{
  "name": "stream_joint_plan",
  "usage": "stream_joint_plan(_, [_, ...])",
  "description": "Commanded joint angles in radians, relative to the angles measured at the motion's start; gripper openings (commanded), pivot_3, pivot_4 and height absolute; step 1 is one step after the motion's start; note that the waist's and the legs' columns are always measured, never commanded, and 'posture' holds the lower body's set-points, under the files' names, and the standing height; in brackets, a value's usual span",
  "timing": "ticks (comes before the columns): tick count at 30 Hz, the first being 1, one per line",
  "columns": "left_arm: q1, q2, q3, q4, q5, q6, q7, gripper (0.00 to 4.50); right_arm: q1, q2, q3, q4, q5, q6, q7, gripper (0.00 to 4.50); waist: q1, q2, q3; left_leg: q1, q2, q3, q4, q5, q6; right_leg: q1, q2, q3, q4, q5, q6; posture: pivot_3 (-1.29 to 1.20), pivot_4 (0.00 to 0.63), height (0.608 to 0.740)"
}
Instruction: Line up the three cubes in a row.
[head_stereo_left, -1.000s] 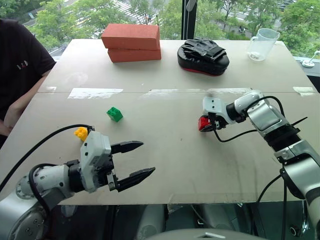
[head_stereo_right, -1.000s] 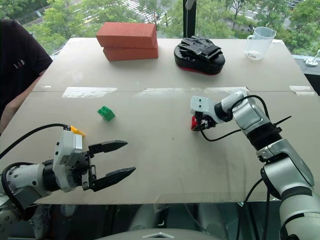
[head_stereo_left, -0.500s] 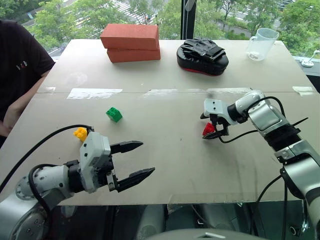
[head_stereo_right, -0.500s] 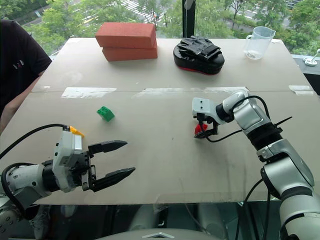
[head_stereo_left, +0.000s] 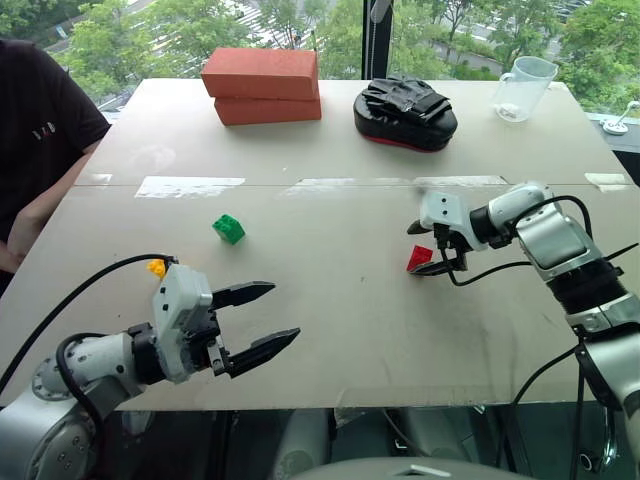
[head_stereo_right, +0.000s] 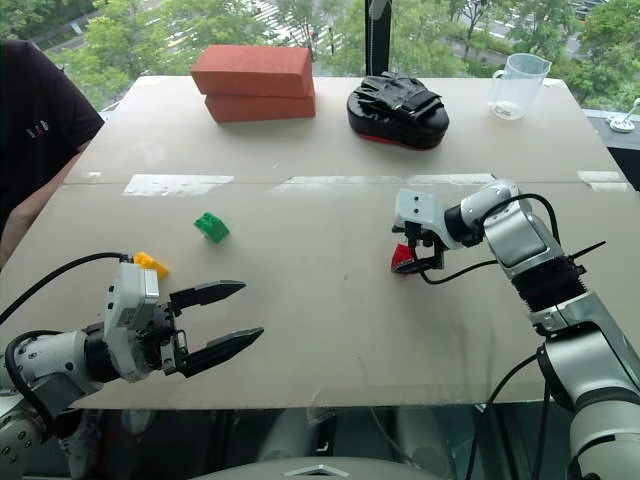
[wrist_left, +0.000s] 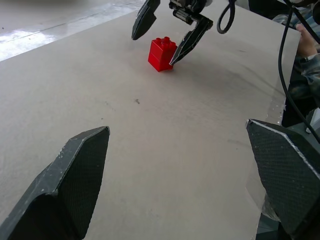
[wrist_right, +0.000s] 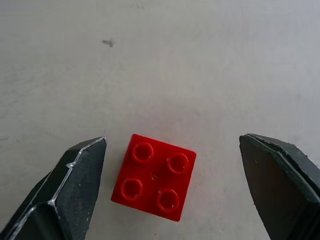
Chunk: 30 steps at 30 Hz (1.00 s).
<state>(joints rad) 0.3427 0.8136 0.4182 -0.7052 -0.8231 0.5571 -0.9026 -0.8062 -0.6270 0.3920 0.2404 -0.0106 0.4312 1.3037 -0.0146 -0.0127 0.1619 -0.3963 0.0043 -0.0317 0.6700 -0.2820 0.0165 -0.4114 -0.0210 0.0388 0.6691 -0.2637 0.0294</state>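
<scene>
Two claws are spreading wide: our right claw (head_stereo_right: 418, 253) is straddling the red block (head_stereo_right: 402, 258) on the desk (head_stereo_right: 330, 320), ungripped; our left claw (head_stereo_right: 225, 318) is hanging empty.

You see a pale grey table (head_stereo_left: 330, 330) with strips of clear tape across its middle. Using the green cube (head_stereo_left: 229, 228) as landmark: the yellow cube (head_stereo_left: 157, 268) lies near it, toward you and left. The red cube (head_stereo_left: 419, 258) sits well to its right. Beyond it are two stacked orange-red bricks (head_stereo_left: 262, 85), a black padded mitt (head_stereo_left: 406, 112) and a clear jug (head_stereo_left: 524, 88).
</scene>
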Motion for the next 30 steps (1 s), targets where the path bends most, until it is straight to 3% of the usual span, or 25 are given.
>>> stream_joint_plan(1, [0.000, -0.002, 0.002, -0.004, 0.004, -0.021, -0.016, 4.50, -0.009, -0.012, -0.012, -0.029, -0.002, 0.023, -0.001, 3.15, 0.000, 0.000, 0.000, 0.000, 0.000, 0.000, 0.000, 0.000, 0.000, 0.000, 0.000, 0.000, 0.000, 0.000, 0.000, 0.00, 0.150, 0.737])
stream_joint_plan(4, [0.003, -0.003, 0.003, -0.003, 0.009, -0.023, -0.021, 4.50, -0.011, -0.016, -0.004, -0.028, -0.008, 0.022, 0.009, 1.59, 0.000, 0.000, 0.000, 0.000, 0.000, 0.000, 0.000, 0.000, 0.000, 0.000, 0.000, 0.000, 0.000, 0.000, 0.000, 0.00, 0.150, 0.737])
stream_joint_plan(5, [0.004, -0.004, 0.004, -0.004, 0.010, -0.023, -0.021, 4.50, -0.012, -0.016, -0.004, -0.028, -0.009, 0.021, 0.010, 1.32, 0.000, 0.000, 0.000, 0.000, 0.000, 0.000, 0.000, 0.000, 0.000, 0.000, 0.000, 0.000, 0.000, 0.000, 0.000, 0.00, 0.150, 0.737])
stream_joint_plan(13, [0.015, -0.009, 0.010, -0.002, 0.019, -0.030, -0.027, 4.50, -0.037, -0.006, 0.004, 0.010, -0.008, -0.053, 0.056, 1.31, -0.001, 0.000, 0.000, 0.000, 0.000, 0.000, 0.000, 0.000, 0.001, 0.000, 0.000, 0.000, 0.000, 0.000, 0.000, 0.00, 0.150, 0.737])
stream_joint_plan(30, [0.017, -0.012, 0.017, -0.016, 0.020, -0.026, -0.003, 4.50, -0.187, 0.084, 0.029, 0.324, -0.075, -0.285, 0.102, 1.31, -0.002, 0.000, 0.000, 0.000, 0.000, 0.000, 0.000, 0.001, -0.002, 0.000, 0.000, 0.000, 0.000, 0.000, 0.000, 0.00, 0.150, 0.737])
